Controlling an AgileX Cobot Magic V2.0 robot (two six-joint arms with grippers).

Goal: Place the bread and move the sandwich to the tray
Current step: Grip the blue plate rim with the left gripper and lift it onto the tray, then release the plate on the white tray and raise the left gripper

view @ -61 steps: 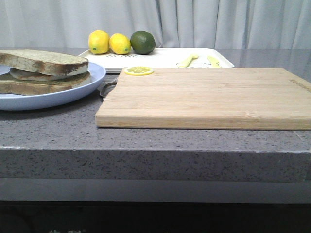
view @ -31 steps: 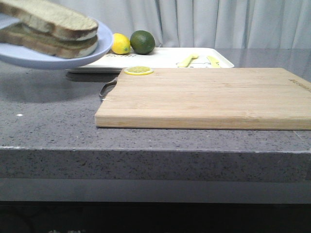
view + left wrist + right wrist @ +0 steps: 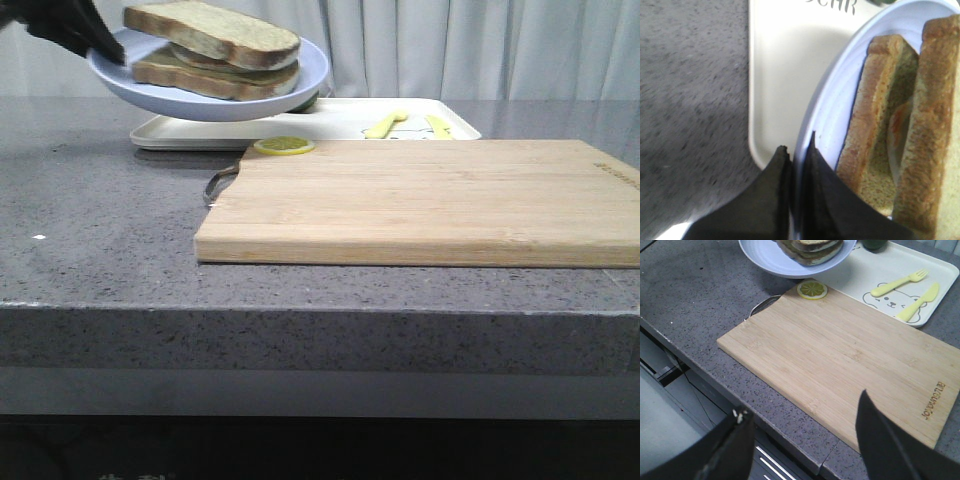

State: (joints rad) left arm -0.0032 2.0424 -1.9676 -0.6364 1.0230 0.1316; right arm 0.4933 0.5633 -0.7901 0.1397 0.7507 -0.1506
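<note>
We see the round pale blue plate [image 3: 205, 95] carrying the sandwich [image 3: 215, 50] of brown-crusted bread slices, now raised above the left end of the flat white rectangular tray [image 3: 330, 125]. Earlier it was lower and more left. The left gripper [image 3: 796, 160] pinches the plate's rim. The right gripper [image 3: 802, 432] stands wide open, holding nothing.

The cutting board [image 3: 420, 200] is pale, matt wood with fine straight grain and a branded mark near one end. Beneath it the counter [image 3: 100, 260] is grey speckled stone with a dull sheen. The tray [image 3: 890, 270] looks like smooth, glossy white plastic, and the fork [image 3: 899, 283] and knife [image 3: 920, 302] on it are yellow plastic. The plate [image 3: 200, 98] is smooth pale blue; the sandwich [image 3: 215, 48] bread has rough brown crust and porous crumb.
</note>
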